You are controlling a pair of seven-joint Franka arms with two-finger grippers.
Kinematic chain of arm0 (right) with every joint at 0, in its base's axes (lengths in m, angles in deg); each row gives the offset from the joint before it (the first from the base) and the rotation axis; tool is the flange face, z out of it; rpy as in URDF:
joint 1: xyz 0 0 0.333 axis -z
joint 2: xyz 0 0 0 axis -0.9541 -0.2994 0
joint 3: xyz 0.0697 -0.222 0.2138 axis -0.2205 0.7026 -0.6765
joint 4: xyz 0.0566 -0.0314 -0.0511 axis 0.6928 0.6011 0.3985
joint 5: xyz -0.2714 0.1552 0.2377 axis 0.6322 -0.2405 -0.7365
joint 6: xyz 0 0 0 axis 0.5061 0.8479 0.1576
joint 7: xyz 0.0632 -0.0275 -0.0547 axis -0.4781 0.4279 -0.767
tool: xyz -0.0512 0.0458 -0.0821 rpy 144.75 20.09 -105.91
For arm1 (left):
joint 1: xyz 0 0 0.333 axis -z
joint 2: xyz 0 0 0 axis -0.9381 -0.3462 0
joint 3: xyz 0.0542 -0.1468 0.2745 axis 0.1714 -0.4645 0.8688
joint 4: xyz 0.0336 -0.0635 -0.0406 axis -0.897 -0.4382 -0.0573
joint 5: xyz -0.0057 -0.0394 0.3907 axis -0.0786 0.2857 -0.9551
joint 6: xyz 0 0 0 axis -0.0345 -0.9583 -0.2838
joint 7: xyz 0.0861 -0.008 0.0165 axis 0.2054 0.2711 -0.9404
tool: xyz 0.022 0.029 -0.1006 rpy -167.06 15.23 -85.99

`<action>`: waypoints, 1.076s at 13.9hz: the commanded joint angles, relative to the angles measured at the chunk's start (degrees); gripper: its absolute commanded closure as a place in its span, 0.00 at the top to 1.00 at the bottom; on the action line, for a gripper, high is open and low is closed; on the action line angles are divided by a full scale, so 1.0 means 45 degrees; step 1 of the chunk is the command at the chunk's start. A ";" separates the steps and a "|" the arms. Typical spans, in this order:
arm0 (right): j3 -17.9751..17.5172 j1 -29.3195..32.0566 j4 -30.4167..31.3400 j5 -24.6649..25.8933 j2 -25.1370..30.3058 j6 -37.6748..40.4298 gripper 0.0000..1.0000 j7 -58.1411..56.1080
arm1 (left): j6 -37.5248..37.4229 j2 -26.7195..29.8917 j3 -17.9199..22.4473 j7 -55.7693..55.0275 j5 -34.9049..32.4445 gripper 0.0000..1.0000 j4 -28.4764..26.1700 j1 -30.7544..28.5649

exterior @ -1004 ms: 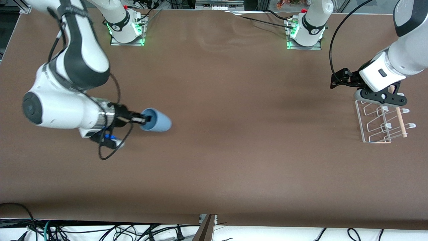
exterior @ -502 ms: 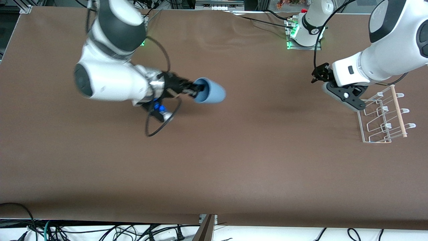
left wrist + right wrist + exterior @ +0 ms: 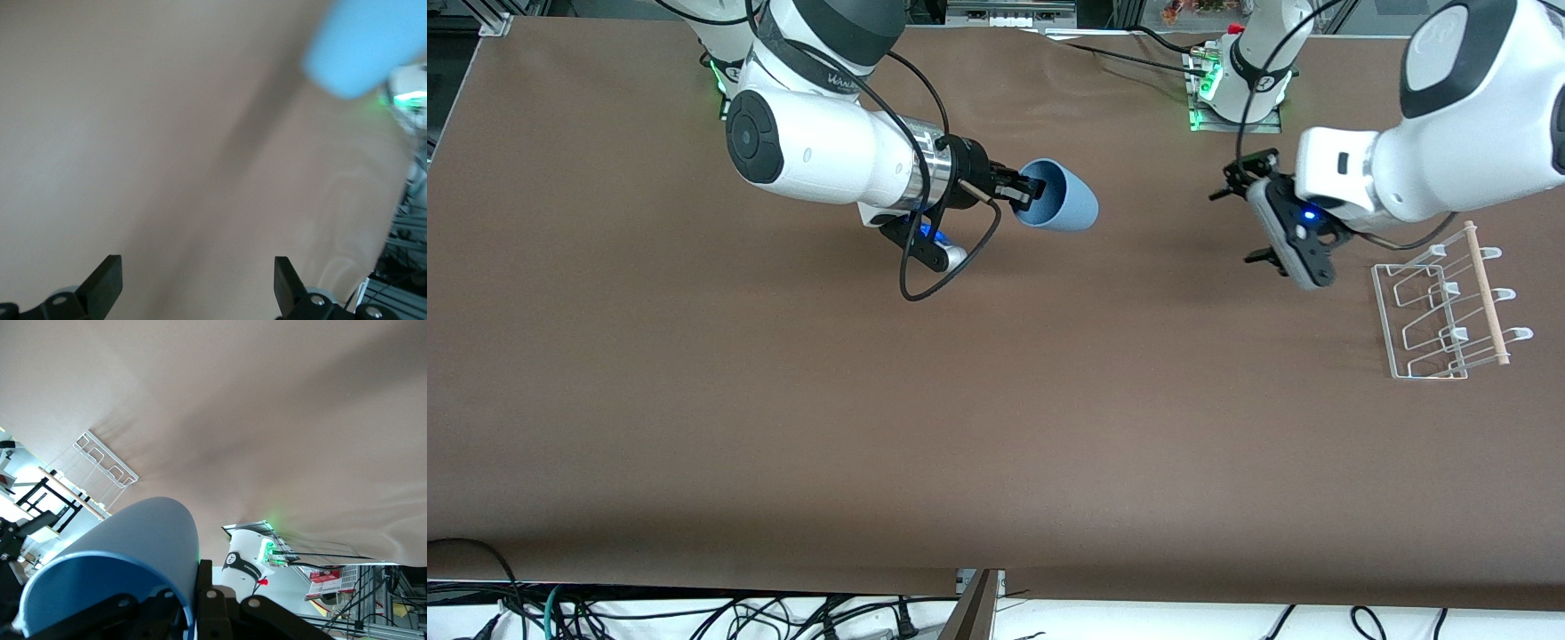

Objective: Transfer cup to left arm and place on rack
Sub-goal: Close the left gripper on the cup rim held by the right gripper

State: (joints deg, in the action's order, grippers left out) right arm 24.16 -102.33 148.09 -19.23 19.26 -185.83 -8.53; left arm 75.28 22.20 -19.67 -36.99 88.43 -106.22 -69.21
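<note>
My right gripper (image 3: 1033, 193) is shut on the rim of the light-blue cup (image 3: 1060, 207), one finger inside and one outside. It holds the cup on its side in the air over the middle of the table, base pointing toward the left arm's end. In the right wrist view the cup (image 3: 120, 553) fills the lower part between the fingers (image 3: 203, 587). My left gripper (image 3: 1247, 213) is open and empty, in the air between the cup and the white wire rack (image 3: 1456, 335), facing the cup. In the left wrist view, the cup (image 3: 363, 47) is a blurred blue shape ahead of the gripper (image 3: 197, 293).
The rack with its wooden dowel (image 3: 1488, 293) stands on the table at the left arm's end and shows in the right wrist view (image 3: 107, 468). The two arm bases (image 3: 1234, 84) with green lights stand along the table's back edge. A black cable loop (image 3: 938, 267) hangs under the right wrist.
My right arm has carried the cup from the right arm's end toward the middle. My left gripper has moved off the rack toward the cup and turned to face it.
</note>
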 commanded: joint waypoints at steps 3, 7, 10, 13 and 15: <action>0.0037 -0.0321 -0.0245 -0.0174 -0.0108 -0.0354 0.00 0.0400 | 0.0901 -0.0662 -0.0152 0.3961 0.2146 1.00 0.0144 0.0292; 0.0037 -0.0321 -0.0264 -0.0174 -0.0108 -0.0354 0.00 0.0381 | 0.1953 -0.0409 -0.1145 0.4002 0.2969 1.00 -0.0148 0.0429; 0.0037 -0.0321 -0.0264 -0.0174 -0.0108 -0.0374 0.00 0.0381 | 0.3065 -0.0212 -0.1790 0.4002 0.2989 1.00 -0.0616 0.0429; 0.0037 -0.0302 -0.0323 -0.0174 -0.0108 -0.0374 0.00 0.0381 | 0.4101 -0.0154 -0.2474 0.4002 0.2989 1.00 -0.1124 0.0410; 0.0056 -0.0302 -0.0343 -0.0174 -0.0108 -0.0374 0.00 0.0380 | 0.4436 -0.0017 -0.2535 0.4002 0.2989 0.95 -0.1321 0.0429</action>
State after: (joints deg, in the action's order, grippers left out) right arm 24.19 -103.41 148.08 -19.23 19.17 -187.53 -7.74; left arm 93.19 19.69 -30.68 -20.53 100.40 -109.31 -66.92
